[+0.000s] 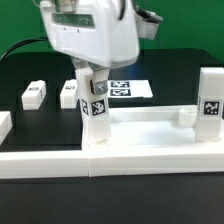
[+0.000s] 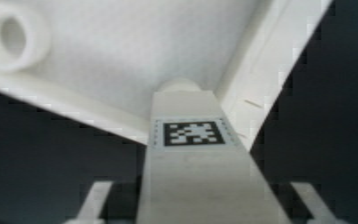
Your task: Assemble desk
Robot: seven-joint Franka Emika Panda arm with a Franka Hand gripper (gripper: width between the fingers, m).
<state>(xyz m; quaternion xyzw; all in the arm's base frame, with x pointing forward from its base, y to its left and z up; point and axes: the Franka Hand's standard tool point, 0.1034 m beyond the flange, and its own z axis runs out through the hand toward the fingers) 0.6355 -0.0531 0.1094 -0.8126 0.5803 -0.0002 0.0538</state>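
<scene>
The white desk top [image 1: 150,122] lies against the front wall, with one leg [image 1: 210,94] standing upright at its corner on the exterior view's right. A second tagged leg [image 1: 96,104] stands upright at its other near corner. My gripper [image 1: 90,82] is over this leg with a finger on each side. In the wrist view the leg [image 2: 197,140] runs between my fingers [image 2: 98,200], and the gripper [image 2: 201,190] is closed on it. The top's underside [image 2: 105,70] and a round socket [image 2: 12,38] show beyond.
Two loose white legs [image 1: 33,93] [image 1: 68,92] lie on the black table at the exterior view's left. The marker board [image 1: 128,88] lies behind my gripper. A long low white wall [image 1: 110,160] runs along the front. A white piece [image 1: 4,124] sits at the left edge.
</scene>
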